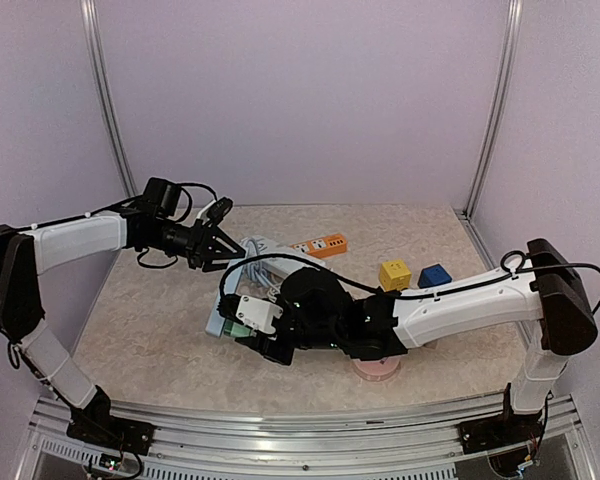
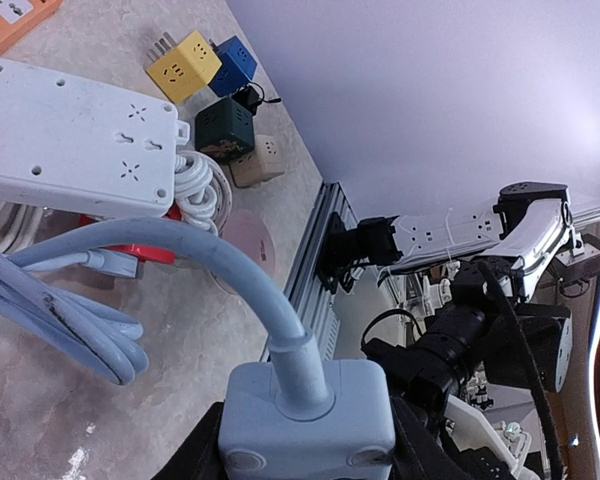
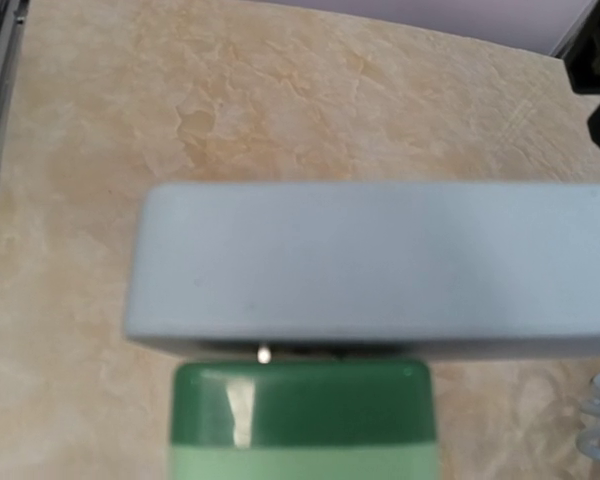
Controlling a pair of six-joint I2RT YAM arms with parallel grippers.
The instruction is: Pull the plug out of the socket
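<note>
A dark green plug [image 3: 302, 415] sits against the long side of a pale blue socket strip [image 3: 380, 265]. A thin gap between them shows one metal pin [image 3: 264, 353]. In the top view my right gripper [image 1: 248, 318] reaches left across the table and is shut on this green plug beside the strip [image 1: 218, 322]; its fingers are out of the right wrist view. My left gripper [image 1: 218, 245] is shut on the end of the pale blue socket strip, whose thick cable [image 2: 210, 255] curves up out of it. Black fingers [image 2: 195, 455] flank that end on both sides.
A white power strip [image 2: 70, 150] and an orange one [image 1: 325, 244] lie at the back. Coiled grey-blue cable [image 1: 265, 270] lies mid-table. Yellow [image 1: 394, 274] and blue [image 1: 434, 275] cube adaptors stand to the right. A pink disc [image 1: 373, 370] lies under the right arm.
</note>
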